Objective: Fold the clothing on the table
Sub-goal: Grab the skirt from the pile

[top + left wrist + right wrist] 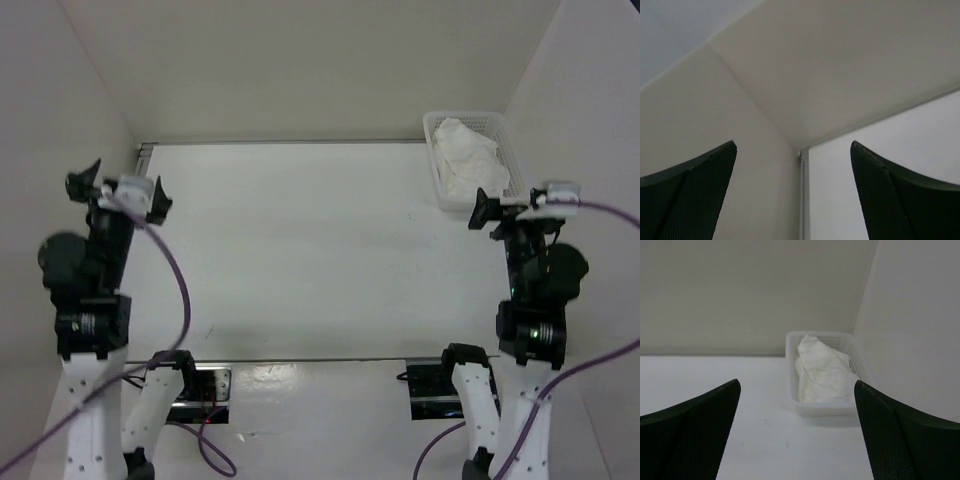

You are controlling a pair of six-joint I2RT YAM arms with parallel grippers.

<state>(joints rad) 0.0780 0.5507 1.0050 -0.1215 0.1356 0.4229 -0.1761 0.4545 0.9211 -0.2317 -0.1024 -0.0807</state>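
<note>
While both arms stand raised at either side of the table (300, 260), we see our left gripper (793, 146) with its jaws spread wide and holding nothing, facing the far left corner, where a thin rail (802, 200) runs. Our right gripper (796, 384) is likewise agape and empty, looking toward the far right corner. There the clothing (470, 158) lies crumpled inside a white mesh basket (437, 190), well apart from both grippers.

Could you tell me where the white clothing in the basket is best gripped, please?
Likely the raised crumpled peak of the clothing, taken from above with the open right hand, since the walls of the basket shield its sides.
</note>
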